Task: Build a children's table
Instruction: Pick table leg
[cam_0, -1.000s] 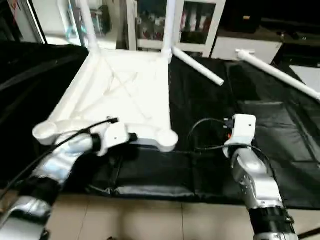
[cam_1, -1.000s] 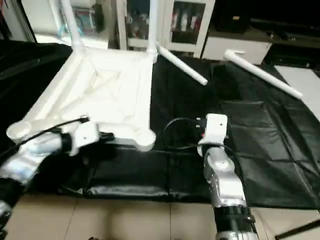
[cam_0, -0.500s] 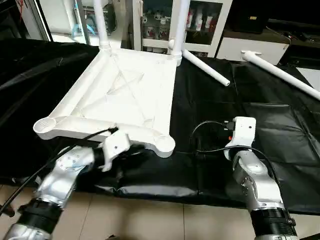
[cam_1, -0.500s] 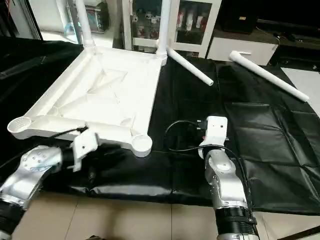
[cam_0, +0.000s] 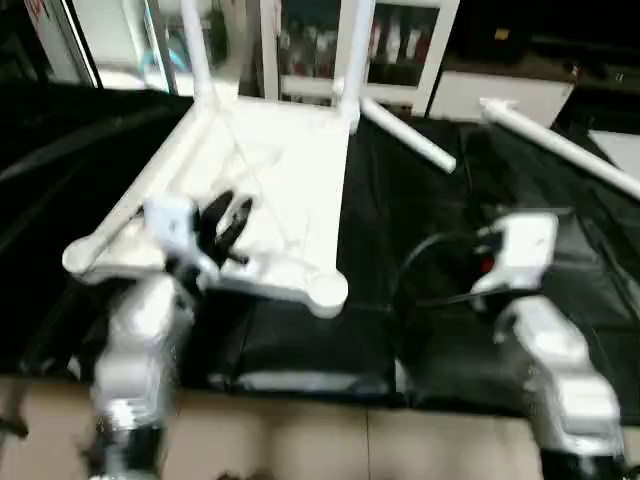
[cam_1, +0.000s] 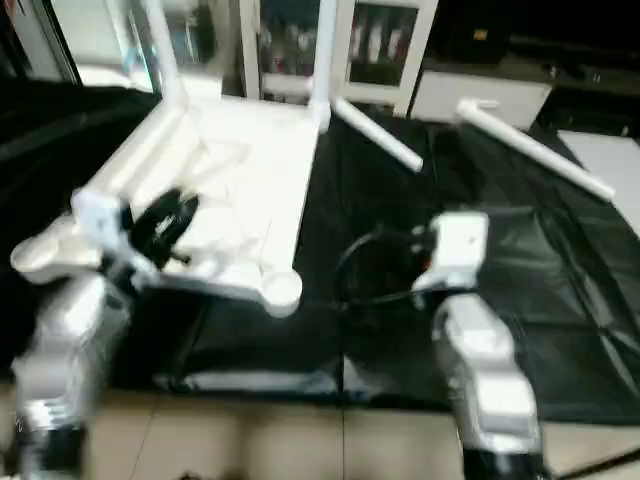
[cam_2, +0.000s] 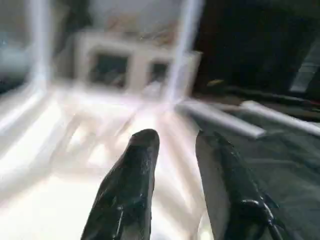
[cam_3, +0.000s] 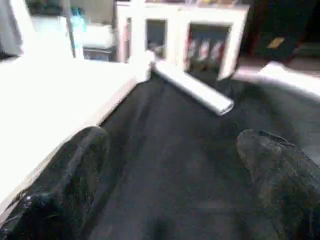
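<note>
The white tabletop (cam_0: 270, 170) lies upside down on the black mat, ribs up. Two legs stand upright in its far corner sockets, one on the left (cam_0: 195, 50) and one on the right (cam_0: 355, 55). Its near sockets (cam_0: 326, 291) are empty. Two loose legs lie on the mat, one just past the far right corner (cam_0: 410, 138) and one further right (cam_0: 560, 148). My left gripper (cam_0: 232, 215) hovers over the tabletop's near edge; its fingers (cam_2: 135, 170) stand a little apart with nothing between them. My right gripper (cam_3: 175, 150) is open over bare mat beside the tabletop.
The black mat (cam_0: 560, 270) spreads to the right of the tabletop, and beige floor tiles (cam_0: 300, 440) begin at its near edge. White shelving (cam_0: 400, 40) stands behind the upright legs. A black cable (cam_0: 430, 250) loops off my right wrist.
My left gripper has risen from the mat below the tabletop's near edge to above that edge, and its fingers have parted. The right arm has shifted slightly to the right.
</note>
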